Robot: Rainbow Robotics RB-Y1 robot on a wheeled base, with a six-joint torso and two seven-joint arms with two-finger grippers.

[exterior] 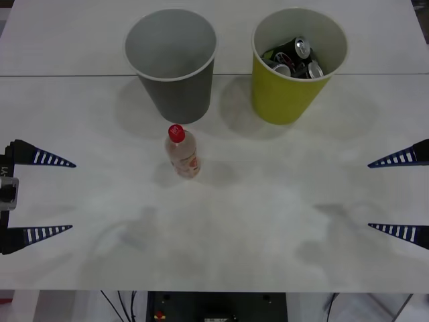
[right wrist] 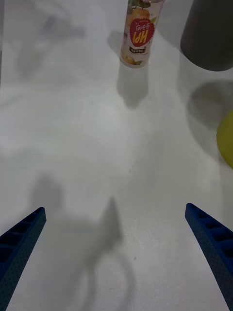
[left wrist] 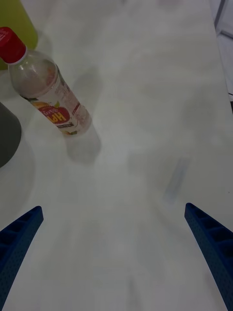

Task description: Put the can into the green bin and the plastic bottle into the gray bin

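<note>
While both arms wait at the table's sides, the front view sets out the whole job. The bottle (exterior: 182,152) stands upright on the table (exterior: 268,221), red cap up, just short of the gray bin (exterior: 172,62), which sits at about 12 o'clock from it with its mouth showing nothing inside. The green bin (exterior: 297,64) stands at roughly 1 to 2 o'clock from the bottle, beside the gray one, and already holds several cans (exterior: 295,57); I judge the can half done and the bottle half still to do. The left gripper (exterior: 40,195) hangs at 9 o'clock on the table's edge, fingers spread wide and holding nothing. The right gripper (exterior: 397,194) mirrors it at 3 o'clock, also wide and empty. The bottle lies left of centre, so the left gripper is the nearer, and the gray bin is on that side too.

From the right wrist view, the bottle's label (right wrist: 137,34) shows far ahead of the wide-set fingers (right wrist: 211,240), at about 12 o'clock and a shade toward 1, with the gray bin's wall (right wrist: 208,34) at 1 o'clock.

From the left wrist view, the bottle (left wrist: 46,87) stands ahead at about 11 o'clock from the spread fingers (left wrist: 19,240), well apart from them. Its long axis is vertical, so a grasp would likely come from the side, across the body below the cap.
</note>
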